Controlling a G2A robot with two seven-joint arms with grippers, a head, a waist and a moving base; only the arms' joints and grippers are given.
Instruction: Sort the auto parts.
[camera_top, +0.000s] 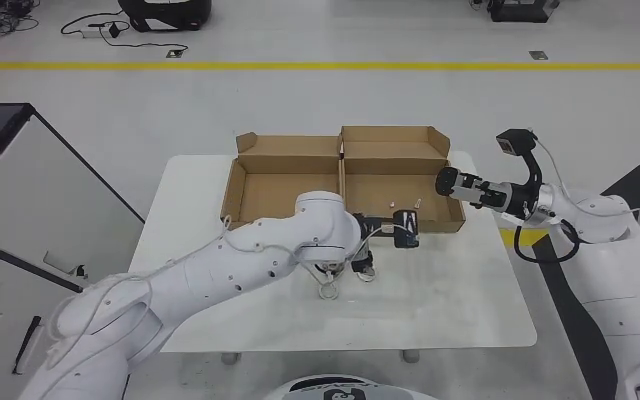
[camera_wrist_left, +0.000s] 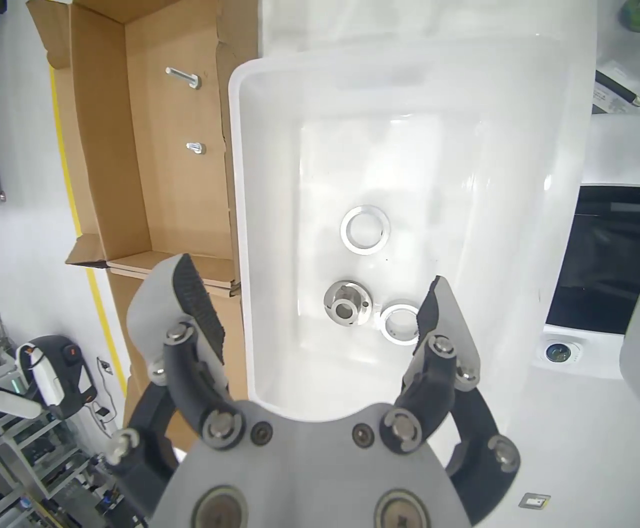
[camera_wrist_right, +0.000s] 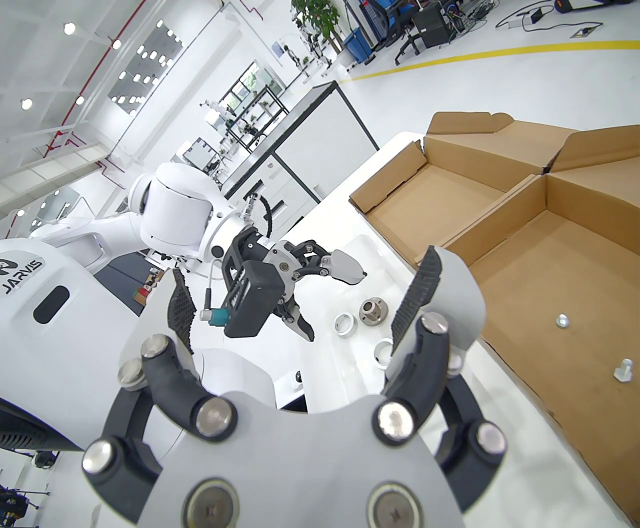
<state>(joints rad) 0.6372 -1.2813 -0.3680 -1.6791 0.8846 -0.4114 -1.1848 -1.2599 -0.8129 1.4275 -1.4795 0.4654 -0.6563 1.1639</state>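
3 metal parts (camera_wrist_left: 347, 306) in white tray (camera_wrist_left: 236, 200)

Bright, even ceiling lights (camera_wrist_right: 69, 27); glare on white tray (camera_wrist_left: 270, 175)

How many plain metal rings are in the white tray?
2. The larger ring lies alone; the smaller ring sits beside the flanged hub. One end of the white tray is hidden.

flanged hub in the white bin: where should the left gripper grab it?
Probably the raised centre boss of the flanged hub, straight from above with the open left gripper. It lies flat, bore up, and the small ring lies close beside its flange rim, leaving little finger room there.
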